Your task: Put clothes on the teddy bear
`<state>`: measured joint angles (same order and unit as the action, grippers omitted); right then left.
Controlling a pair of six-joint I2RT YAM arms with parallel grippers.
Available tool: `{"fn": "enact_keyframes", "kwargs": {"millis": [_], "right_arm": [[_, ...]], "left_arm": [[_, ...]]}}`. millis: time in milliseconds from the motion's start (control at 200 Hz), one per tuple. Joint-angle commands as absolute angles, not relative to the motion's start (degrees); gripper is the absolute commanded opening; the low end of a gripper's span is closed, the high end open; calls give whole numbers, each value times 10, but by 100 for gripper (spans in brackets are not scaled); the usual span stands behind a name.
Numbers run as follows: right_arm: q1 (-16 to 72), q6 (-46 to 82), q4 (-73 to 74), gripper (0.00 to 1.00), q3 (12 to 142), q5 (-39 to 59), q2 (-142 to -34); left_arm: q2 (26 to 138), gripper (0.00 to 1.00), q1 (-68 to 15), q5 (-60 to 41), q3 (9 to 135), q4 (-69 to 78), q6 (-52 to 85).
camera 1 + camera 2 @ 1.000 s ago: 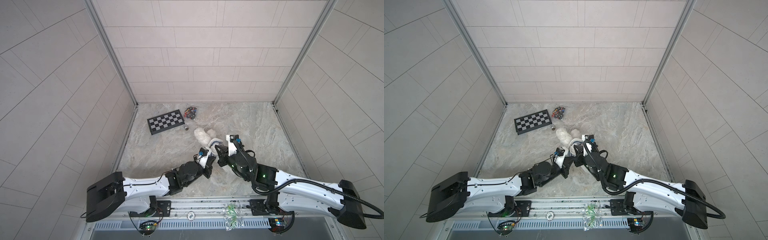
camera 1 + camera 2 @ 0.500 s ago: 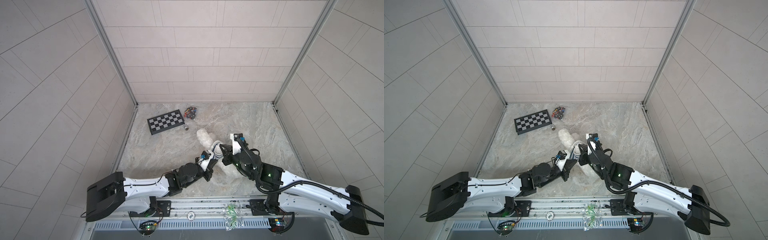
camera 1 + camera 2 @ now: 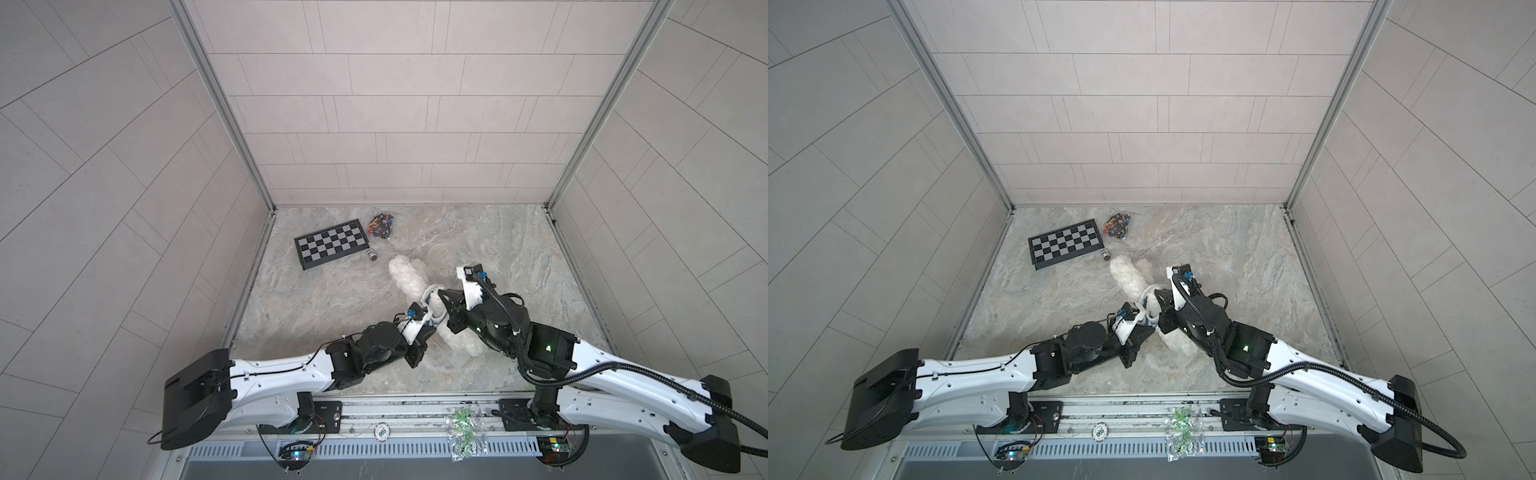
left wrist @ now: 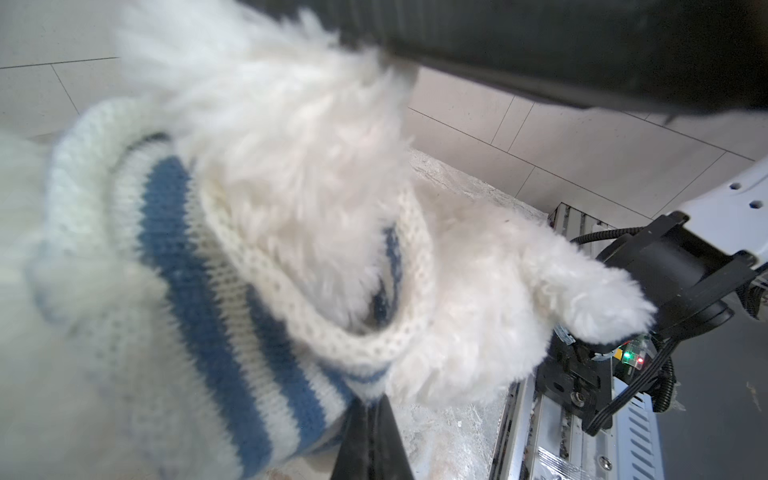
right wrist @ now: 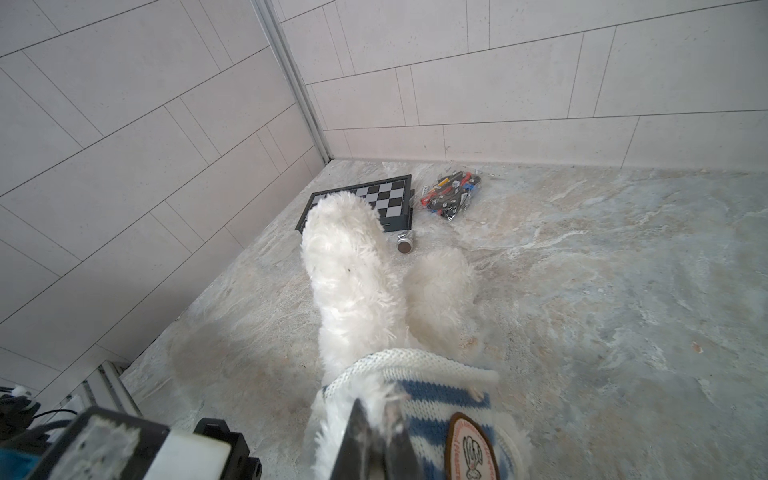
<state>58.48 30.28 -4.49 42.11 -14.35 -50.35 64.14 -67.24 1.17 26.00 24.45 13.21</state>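
Observation:
The white fluffy teddy bear lies on the marble table with its two legs pointing towards the checkerboard. A blue-and-white striped shirt with an oval badge is bunched round its middle. In both top views the two arms meet over the bear. My left gripper is shut on the shirt's hem. My right gripper is shut on the shirt's edge, with fur caught in it. The bear's head is hidden under the right arm.
A black-and-grey checkerboard lies at the far left. Beside it are a bag of small coloured parts and a small metal cylinder. A clear bag of green bits rests on the front rail. Tiled walls close three sides.
The right arm has swung to the right and the left gripper has slid towards the front edge. The bear's fluffy body now shows between the two arms. Both grippers stay shut.

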Motion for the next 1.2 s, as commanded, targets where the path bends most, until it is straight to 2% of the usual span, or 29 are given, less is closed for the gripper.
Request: {"fn": "enact_keyframes", "kwargs": {"millis": [0, 120, 265, 365, 546, 741, 881, 986, 1196], "right_arm": [[581, 293, 14, 0, 448, -127, -496], [576, 269, 44, 0, 435, -49, -499], [565, 228, 53, 0, 422, 42, -486], [560, 198, 32, 0, 424, 61, -474], [549, 159, 15, 0, 424, 84, -458], [548, 133, 21, 0, 426, 146, -461], [548, 132, 26, 0, 426, 165, -470], [548, 134, 38, 0, 420, 173, -466], [548, 128, 38, 0, 417, 174, -463]], "left_arm": [[619, 0, -675, 9, 238, 180, 148], [585, 0, -675, 13, 249, 162, 165], [521, 29, -676, 19, 268, 109, 191], [461, 37, -675, 22, 269, 80, 210], [379, 40, -672, 48, 292, -4, 250], [395, 41, -651, 58, 343, -69, 282], [430, 41, -651, 59, 372, -86, 284], [439, 36, -651, 61, 375, -85, 288], [439, 3, -647, 72, 361, -88, 298]]}}
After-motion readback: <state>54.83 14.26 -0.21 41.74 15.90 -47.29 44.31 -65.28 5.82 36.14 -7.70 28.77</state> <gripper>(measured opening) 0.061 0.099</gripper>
